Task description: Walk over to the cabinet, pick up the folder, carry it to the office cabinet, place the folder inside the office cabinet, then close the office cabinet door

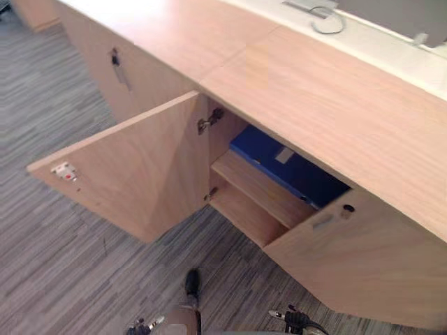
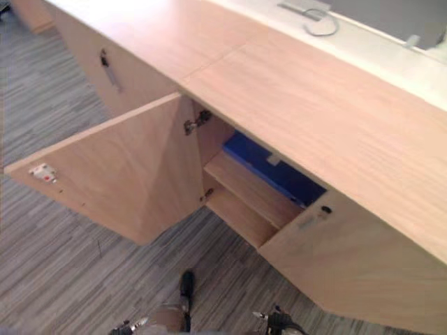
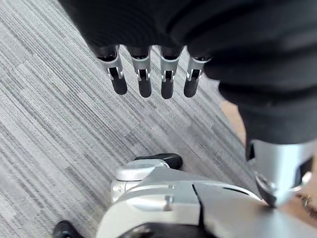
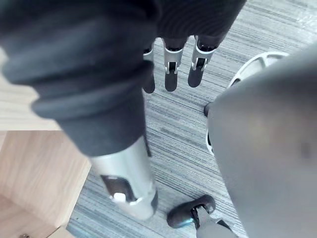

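A blue folder [image 1: 290, 169] lies flat on the upper shelf inside the wooden office cabinet [image 1: 328, 91], partly hidden under the cabinet's top. The cabinet's left door [image 1: 140, 167] stands wide open, swung out toward me. Its right door [image 1: 363, 258] is shut. My left hand [image 3: 148, 74] hangs over the grey carpet with straight fingers, holding nothing. My right hand [image 4: 171, 64] also hangs down by my side, fingers relaxed and empty.
A lower shelf [image 1: 244, 209] sits bare under the folder's shelf. Another shut cabinet door with a handle [image 1: 119, 66] stands to the left. A grey cable [image 1: 328, 24] lies on the white ledge behind the cabinet top. Striped grey carpet [image 1: 56, 279] covers the floor.
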